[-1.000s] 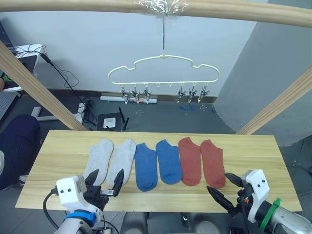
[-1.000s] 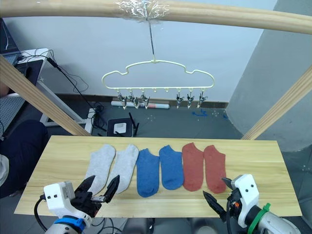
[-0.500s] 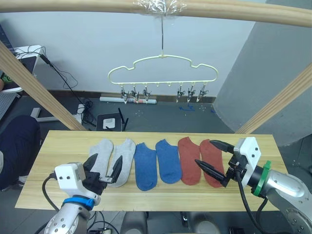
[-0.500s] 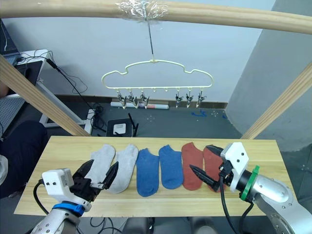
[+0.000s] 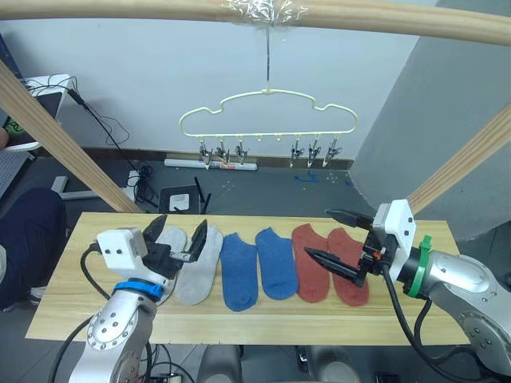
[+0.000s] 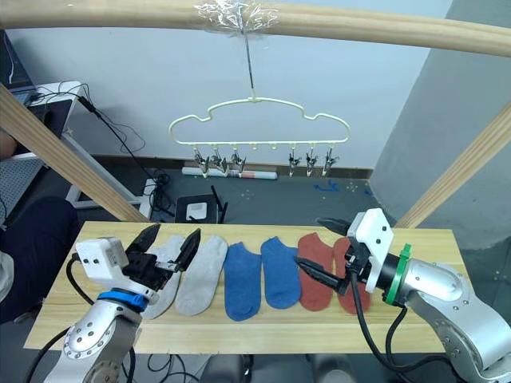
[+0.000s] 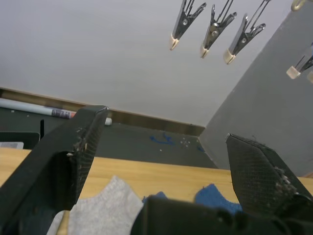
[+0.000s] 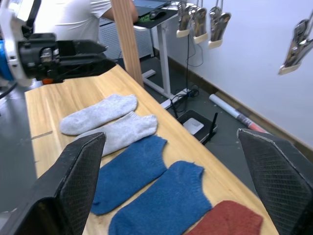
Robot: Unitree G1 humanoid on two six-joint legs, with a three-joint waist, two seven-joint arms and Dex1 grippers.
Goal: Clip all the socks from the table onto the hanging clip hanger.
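Six socks lie flat in a row across the middle of the table [image 5: 415, 307], toes toward the robot: two light grey socks [image 5: 198, 267] on its left, two blue socks [image 5: 255, 267] in the centre, two rust red socks [image 5: 329, 263] on its right. They look like soft, limp knit, light enough to lift with a pinch, and I'd expect them to droop and fold once off the wood. The open cuff edge at the far end seems the sensible place to grip, leaving fabric free for a clip.

Above and behind the table, the clip hanger [image 5: 269, 114], a pale yellow cloud outline, hangs from a wooden beam [image 5: 383, 17], its silver clips all bare.

The left gripper [image 5: 182, 239] hovers over the grey pair, fingers spread wide, holding nothing. The right gripper [image 5: 335, 239] hangs above the red pair, equally wide and empty.
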